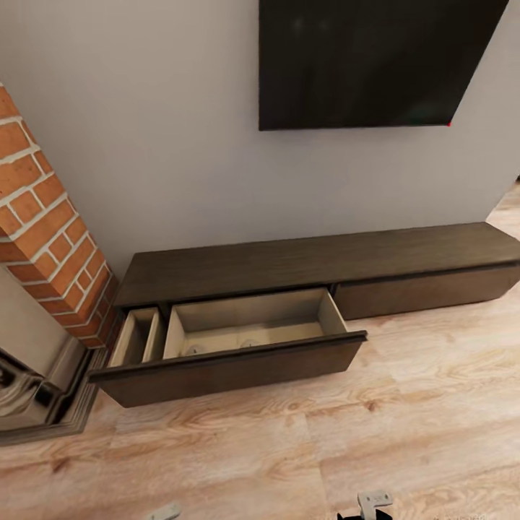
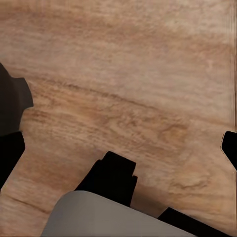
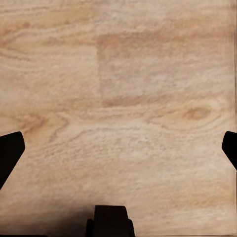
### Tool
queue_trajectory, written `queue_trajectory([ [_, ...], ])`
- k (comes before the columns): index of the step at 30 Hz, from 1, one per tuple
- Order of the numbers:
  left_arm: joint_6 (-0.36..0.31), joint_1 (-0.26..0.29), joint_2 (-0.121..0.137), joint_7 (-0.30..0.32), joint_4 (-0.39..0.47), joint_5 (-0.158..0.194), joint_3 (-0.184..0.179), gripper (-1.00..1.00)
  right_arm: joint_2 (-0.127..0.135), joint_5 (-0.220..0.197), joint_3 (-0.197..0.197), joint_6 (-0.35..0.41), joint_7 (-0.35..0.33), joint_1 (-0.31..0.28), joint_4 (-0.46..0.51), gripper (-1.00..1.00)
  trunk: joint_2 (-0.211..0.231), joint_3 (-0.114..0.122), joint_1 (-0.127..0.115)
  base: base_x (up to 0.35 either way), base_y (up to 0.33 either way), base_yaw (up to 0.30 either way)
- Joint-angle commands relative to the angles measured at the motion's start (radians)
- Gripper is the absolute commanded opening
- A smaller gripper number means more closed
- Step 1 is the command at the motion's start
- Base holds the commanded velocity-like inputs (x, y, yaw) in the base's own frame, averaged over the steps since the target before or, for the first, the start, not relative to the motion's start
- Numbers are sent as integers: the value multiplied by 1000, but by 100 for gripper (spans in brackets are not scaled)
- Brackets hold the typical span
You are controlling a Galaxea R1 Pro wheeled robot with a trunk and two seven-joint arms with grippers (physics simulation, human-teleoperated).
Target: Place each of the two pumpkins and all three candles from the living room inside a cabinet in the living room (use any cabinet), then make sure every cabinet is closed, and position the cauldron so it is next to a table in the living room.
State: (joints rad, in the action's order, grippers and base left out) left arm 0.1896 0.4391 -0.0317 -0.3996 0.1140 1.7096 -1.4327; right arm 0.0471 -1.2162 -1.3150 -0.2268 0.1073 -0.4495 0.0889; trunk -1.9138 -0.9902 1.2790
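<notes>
Living-room wall with the low cabinet along it, one drawer pulled out.

Pale wood floor spreads from six o'clock up to the dark-brown cabinet, which runs from nine o'clock toward three o'clock under a black wall screen at twelve. Its left drawer stands open, the front panel tilted toward the floor; inside the beige compartment, two small rounded tops peek over the panel edge, too hidden to name. A brick column rises at nine o'clock. Over bare floor, the left tool has its fingertips spread wide with nothing between them, and the right tool is spread just as wide, also empty.
</notes>
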Motion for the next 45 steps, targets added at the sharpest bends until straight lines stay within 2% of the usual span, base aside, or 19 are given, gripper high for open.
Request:
queue_trajectory([
  [1,0,0,0,0,0,0,0,100,0,0,0,0,0,0,0,100,0,1,0,0,0,-272],
  [16,2,0,3,1,-2,2,1,100,2,0,3,-2,-1,0,0,100,0,13,0,0,0,-272],
  [23,-3,0,3,0,-1,-2,0,100,1,-75,3,-2,-1,0,-1,100,0,19,0,0,0,-272],
  [28,-5,0,3,-1,-1,-2,0,100,-2,-86,1,-2,-1,0,-1,100,0,23,0,0,0,-272],
  [34,-6,-3,14,-3,-3,-2,0,100,-4,-89,-1,-2,-1,0,-1,100,0,28,0,0,0,-273],
  [39,-7,-4,38,-2,-4,-2,0,100,-4,-88,0,-3,-1,0,-1,100,0,31,0,0,0,-274],
  [45,-7,-3,39,-2,-4,-2,0,100,-2,-89,0,-3,-1,0,-2,100,0,36,0,0,0,-274],
])
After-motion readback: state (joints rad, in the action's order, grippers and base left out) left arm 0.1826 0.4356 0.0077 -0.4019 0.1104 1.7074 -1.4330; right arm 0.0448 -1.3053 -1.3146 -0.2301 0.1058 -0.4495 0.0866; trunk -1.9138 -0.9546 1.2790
